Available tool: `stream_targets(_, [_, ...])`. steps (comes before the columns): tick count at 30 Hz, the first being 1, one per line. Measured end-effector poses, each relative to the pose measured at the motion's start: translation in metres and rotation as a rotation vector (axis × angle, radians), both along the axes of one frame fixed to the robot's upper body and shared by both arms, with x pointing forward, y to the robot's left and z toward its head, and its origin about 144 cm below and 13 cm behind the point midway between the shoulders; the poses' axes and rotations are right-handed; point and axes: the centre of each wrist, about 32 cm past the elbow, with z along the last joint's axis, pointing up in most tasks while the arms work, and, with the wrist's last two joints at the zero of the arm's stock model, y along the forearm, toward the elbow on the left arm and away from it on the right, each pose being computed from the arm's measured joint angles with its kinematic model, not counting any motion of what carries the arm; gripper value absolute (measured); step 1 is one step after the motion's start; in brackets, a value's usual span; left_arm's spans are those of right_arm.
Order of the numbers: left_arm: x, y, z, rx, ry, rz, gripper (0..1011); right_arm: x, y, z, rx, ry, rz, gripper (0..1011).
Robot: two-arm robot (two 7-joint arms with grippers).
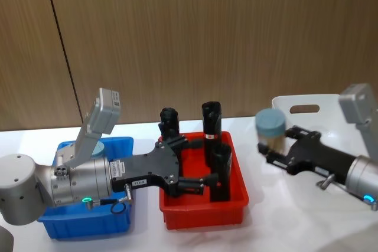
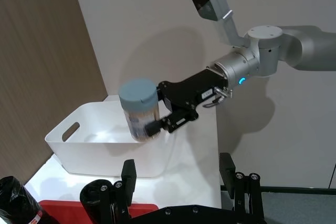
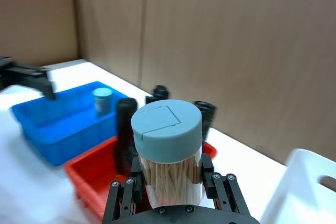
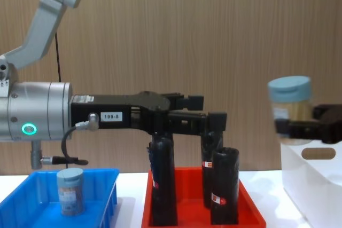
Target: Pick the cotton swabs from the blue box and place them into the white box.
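Observation:
A cotton swab jar with a pale blue lid hangs in the air just left of the white box, and my right gripper is shut on it. The jar stands upright between the fingers, swab sticks showing through it. The left wrist view has the jar in front of the white box. A second cotton swab jar stands in the blue box. My left gripper is open and empty, stretched out above the red tray.
A red tray sits between the blue box and the white box, holding three tall black rolls. A wooden wall closes off the back of the white table.

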Motion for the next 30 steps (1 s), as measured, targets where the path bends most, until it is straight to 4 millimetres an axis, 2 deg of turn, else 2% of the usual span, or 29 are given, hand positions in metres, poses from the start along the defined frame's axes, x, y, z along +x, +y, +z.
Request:
stream_targets(7, [0.000, 0.000, 0.000, 0.000, 0.000, 0.000, 1004, 0.009, -0.022, 0.000, 0.009, 0.006, -0.118, 641])
stream_targets(18, [0.000, 0.000, 0.000, 0.000, 0.000, 0.000, 1004, 0.028, -0.046, -0.008, 0.002, 0.059, -0.282, 641])
stream_targets(30, [0.000, 0.000, 0.000, 0.000, 0.000, 0.000, 1004, 0.050, -0.057, -0.026, -0.022, 0.118, -0.376, 654])
